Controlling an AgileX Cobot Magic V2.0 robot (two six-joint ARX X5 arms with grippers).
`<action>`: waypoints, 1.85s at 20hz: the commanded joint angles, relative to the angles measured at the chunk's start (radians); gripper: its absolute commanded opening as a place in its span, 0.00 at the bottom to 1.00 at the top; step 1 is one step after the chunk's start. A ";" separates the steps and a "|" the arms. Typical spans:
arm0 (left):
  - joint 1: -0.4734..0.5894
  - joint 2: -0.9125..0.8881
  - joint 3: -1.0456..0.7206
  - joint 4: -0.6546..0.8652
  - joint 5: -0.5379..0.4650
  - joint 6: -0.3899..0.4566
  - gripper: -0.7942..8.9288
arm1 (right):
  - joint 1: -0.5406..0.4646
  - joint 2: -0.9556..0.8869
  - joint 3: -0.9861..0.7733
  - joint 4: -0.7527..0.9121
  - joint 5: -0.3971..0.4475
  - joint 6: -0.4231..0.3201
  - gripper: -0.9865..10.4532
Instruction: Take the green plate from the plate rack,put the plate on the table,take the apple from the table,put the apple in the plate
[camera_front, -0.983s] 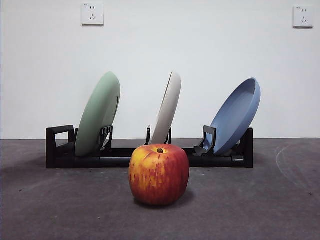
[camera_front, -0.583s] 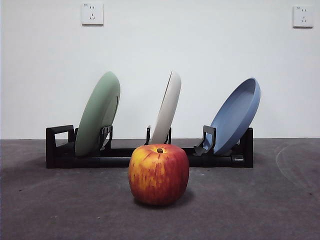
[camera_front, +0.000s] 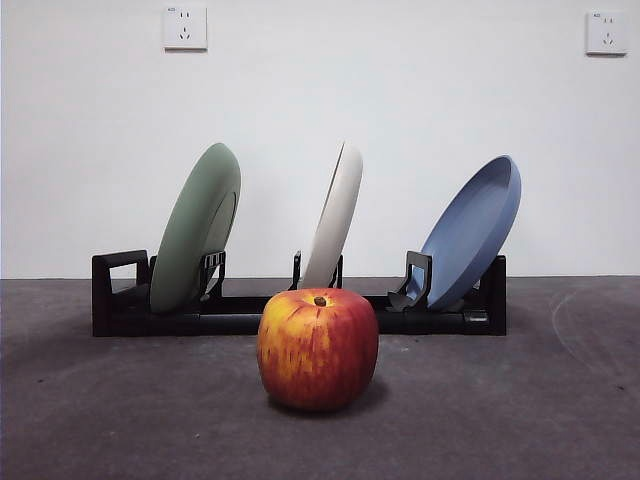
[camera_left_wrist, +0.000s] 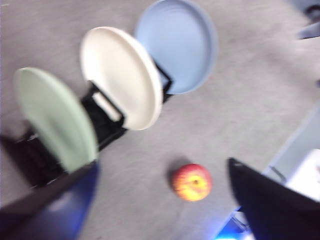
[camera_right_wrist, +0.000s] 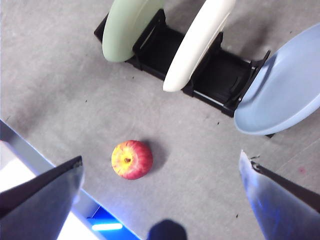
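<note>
The green plate (camera_front: 197, 228) stands tilted in the left slot of the black plate rack (camera_front: 120, 300). The apple (camera_front: 318, 348) sits on the dark grey table (camera_front: 520, 400) in front of the rack's middle. No arm shows in the front view. My left gripper (camera_left_wrist: 163, 163) is open and empty, high above the table, with the green plate (camera_left_wrist: 55, 117) and the apple (camera_left_wrist: 192, 182) below it; this view is blurred. My right gripper (camera_right_wrist: 160, 157) is open and empty, also high, above the apple (camera_right_wrist: 132, 159), with the green plate (camera_right_wrist: 129, 27) farther off.
A cream-white plate (camera_front: 335, 215) stands in the rack's middle slot and a blue plate (camera_front: 472, 232) leans in the right slot. A white wall with two sockets is behind the rack. The table's front edge shows in both wrist views.
</note>
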 joint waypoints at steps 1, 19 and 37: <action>-0.002 0.024 0.000 0.014 -0.053 -0.007 0.60 | 0.002 0.001 0.007 0.018 0.003 -0.003 0.64; 0.038 0.503 0.000 0.318 -0.367 -0.060 0.60 | 0.003 0.002 0.007 0.066 0.003 0.046 0.63; 0.056 0.443 0.001 0.310 -0.175 -0.080 0.07 | 0.003 0.002 0.007 0.126 0.003 0.049 0.63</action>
